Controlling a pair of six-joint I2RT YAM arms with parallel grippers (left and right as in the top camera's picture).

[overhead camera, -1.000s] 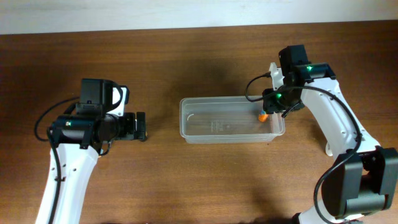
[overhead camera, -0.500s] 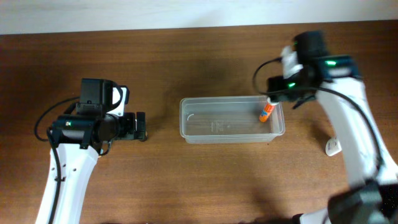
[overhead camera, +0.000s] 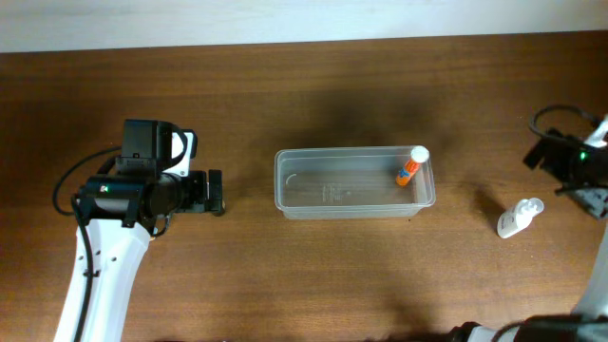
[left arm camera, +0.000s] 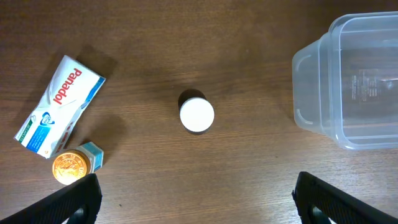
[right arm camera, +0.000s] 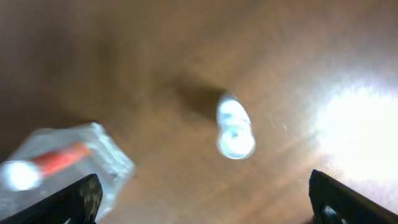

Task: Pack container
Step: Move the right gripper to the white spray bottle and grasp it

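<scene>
My left gripper [left arm camera: 196, 194] hangs over the table [overhead camera: 285, 275] with its fingers spread wide and nothing between them. Through the left wrist camera, a white-capped bottle [left arm camera: 197, 115] stands straight ahead at 12 o'clock, seen from above. A Panadol box [left arm camera: 59, 104] lies flat at about 10 o'clock, and a small gold-lidded jar [left arm camera: 70, 168] sits just beside its near end. One end of the container [overhead camera: 351, 183] shows at 2 o'clock.

From overhead, the container rests at mid-table with its long sides running from 9 to 3 o'clock. My left gripper is at its 9 o'clock, near it but apart. An orange tube [overhead camera: 408, 172] lies tilted inside the 3 o'clock end, its white cap up by the rim. A white bottle [overhead camera: 519, 218] stands on the table outside the container, at about 4 o'clock from it.

My right gripper [right arm camera: 205, 199] is out at the table's 3 o'clock edge, fingers parted and empty. Its wrist view is blurred, with the white bottle at 12 o'clock and the container at 8 o'clock.
</scene>
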